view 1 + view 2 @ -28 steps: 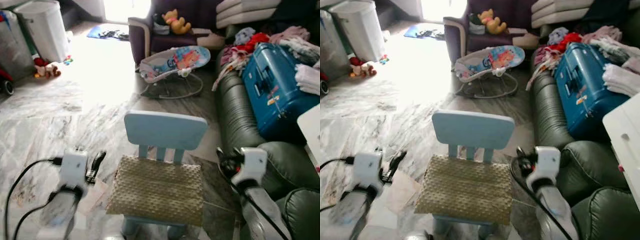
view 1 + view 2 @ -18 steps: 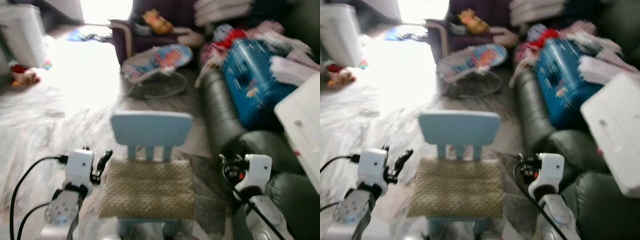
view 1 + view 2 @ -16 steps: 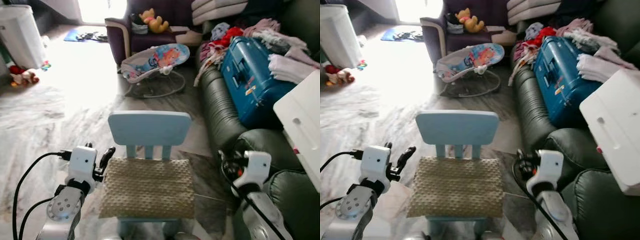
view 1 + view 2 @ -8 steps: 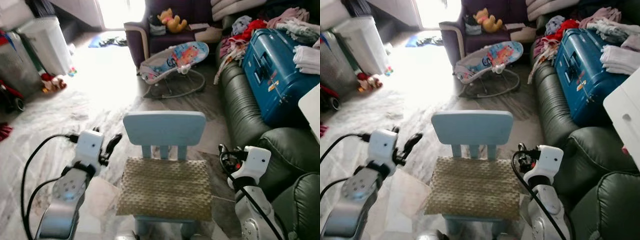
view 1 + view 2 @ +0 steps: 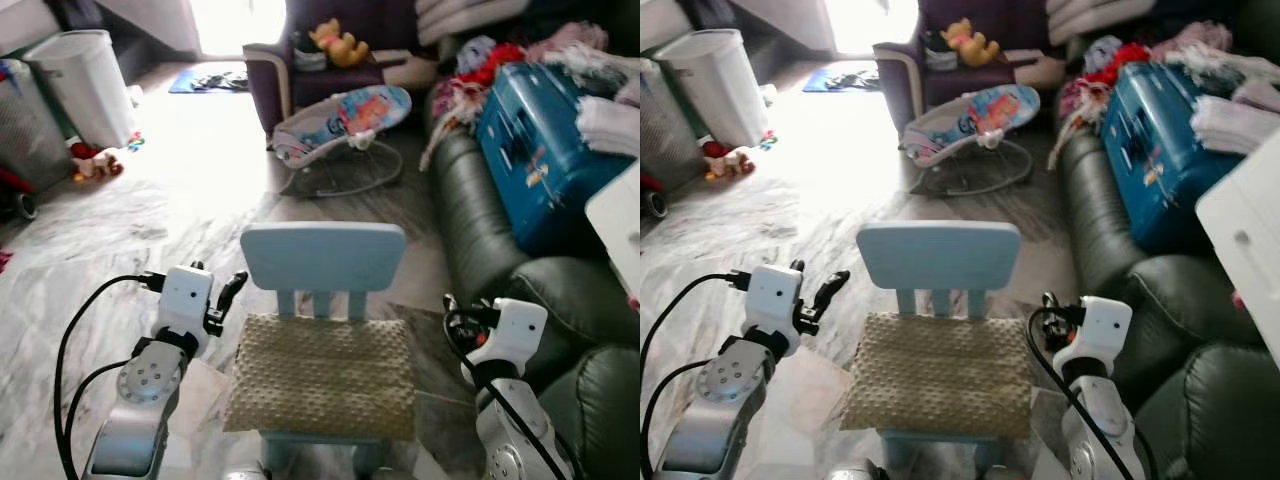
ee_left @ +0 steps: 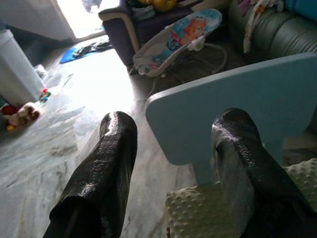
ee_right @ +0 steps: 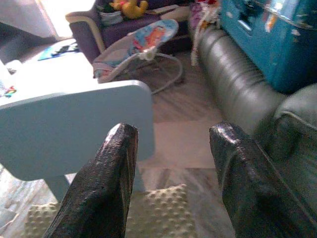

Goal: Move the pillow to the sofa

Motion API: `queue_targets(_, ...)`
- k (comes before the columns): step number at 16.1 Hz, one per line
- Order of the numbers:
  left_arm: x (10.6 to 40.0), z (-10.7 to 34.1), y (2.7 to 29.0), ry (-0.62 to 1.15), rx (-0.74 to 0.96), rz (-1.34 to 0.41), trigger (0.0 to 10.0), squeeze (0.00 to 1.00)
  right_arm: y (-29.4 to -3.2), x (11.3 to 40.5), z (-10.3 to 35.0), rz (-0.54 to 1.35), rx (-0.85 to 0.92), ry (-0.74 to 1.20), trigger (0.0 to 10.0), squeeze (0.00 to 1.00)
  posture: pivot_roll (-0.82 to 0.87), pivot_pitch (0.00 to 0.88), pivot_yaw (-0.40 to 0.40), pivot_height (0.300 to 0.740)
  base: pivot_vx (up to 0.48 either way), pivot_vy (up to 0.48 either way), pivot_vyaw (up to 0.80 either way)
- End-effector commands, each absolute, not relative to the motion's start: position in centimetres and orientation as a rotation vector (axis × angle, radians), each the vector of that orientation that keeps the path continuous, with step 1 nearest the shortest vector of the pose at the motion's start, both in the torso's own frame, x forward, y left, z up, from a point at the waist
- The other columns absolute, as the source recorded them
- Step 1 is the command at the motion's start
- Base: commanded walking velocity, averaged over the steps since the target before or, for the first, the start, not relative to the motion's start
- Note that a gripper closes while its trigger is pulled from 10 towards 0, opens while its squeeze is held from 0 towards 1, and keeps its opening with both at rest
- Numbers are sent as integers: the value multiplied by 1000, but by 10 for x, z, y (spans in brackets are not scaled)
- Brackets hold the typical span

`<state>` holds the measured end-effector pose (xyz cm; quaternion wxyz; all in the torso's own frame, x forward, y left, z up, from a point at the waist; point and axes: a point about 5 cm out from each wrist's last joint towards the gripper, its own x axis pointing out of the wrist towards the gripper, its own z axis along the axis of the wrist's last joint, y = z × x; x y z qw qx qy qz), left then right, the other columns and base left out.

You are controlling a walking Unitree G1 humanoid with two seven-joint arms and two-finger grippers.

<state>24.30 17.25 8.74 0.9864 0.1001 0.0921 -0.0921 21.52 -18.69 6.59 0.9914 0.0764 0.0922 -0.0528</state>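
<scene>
The pillow (image 5: 322,373) lies on the chair (image 5: 323,258). It looks soft and light; pinch its 2 side edges. Left gripper (image 6: 173,163) and right gripper (image 7: 171,171) are spread apart beside it.

The pillow (image 5: 320,372) covers the seat of the chair (image 5: 323,258) between the two sets of jaws, so the seat itself stays hidden, and the chair's legs run out of the picture's lower edge. In the left wrist view the left gripper (image 6: 173,163) has its finger bases cut off by the edge, and the right finger hides part of the chair back. Beyond the right gripper (image 7: 171,168), the sofa (image 5: 480,250) is cut off at the edge, and the blue suitcase (image 5: 535,150) and the pile of clothes (image 5: 480,65) cover its far cushions. A white object (image 5: 1245,240) beside the sofa is cropped too far to identify.
</scene>
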Motion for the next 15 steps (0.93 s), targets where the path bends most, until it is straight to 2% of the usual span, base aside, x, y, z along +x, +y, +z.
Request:
queue_targets(1, 245, 88, 173, 181, 214, -193, 10000, 0, -187, 218, 70, -104, 148, 167, 10000, 0, 33, 0, 40, 740, 0, 0, 0)
queue_targets(5, 252, 90, 169, 165, 214, -211, 10000, 0, -188, 216, 69, -115, 157, 172, 10000, 0, 22, 0, 41, 740, 0, 0, 0)
queue_targets(8, 250, 89, 167, 166, 211, -214, 10000, 0, -186, 217, 70, -91, 147, 177, 10000, 0, 28, 0, 13, 740, 0, 0, 0)
queue_targets(15, 233, 82, 169, 198, 190, -194, 10000, 0, -184, 216, 71, -31, 133, 188, 10000, 0, 45, 0, -22, 740, 0, 0, 0)
